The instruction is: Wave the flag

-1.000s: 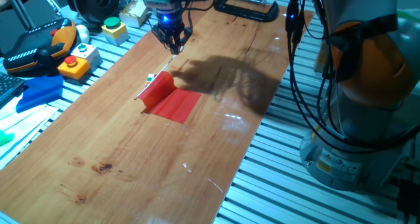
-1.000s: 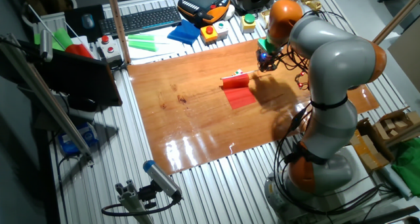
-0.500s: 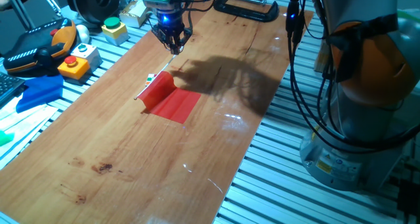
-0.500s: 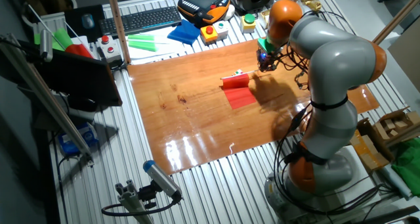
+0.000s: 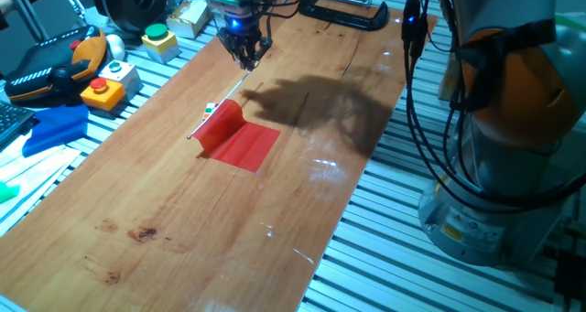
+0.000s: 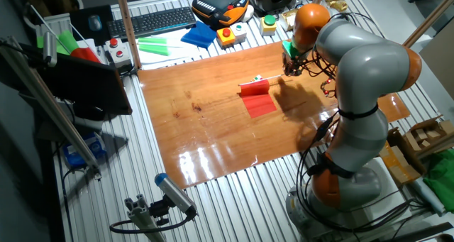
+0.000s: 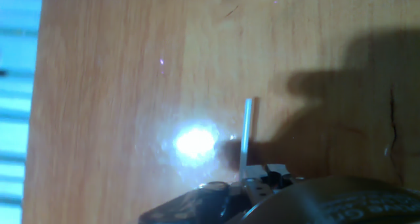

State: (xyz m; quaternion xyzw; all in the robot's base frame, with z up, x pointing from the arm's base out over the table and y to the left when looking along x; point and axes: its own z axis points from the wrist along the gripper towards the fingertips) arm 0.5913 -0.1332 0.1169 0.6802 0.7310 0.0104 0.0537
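Claw [image 5: 245, 63] seemingly closed, above flag [image 5: 236, 138] stick's end.

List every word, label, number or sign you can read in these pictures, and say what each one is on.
None can be read.
Label on the robot's base: print too small and blurred.
Keyboard: key markings too small.
Button boxes: no legible marking.
Flag: plain red, no writing.
Hand view: wood, glare, a thin stick and parts of the gripper.
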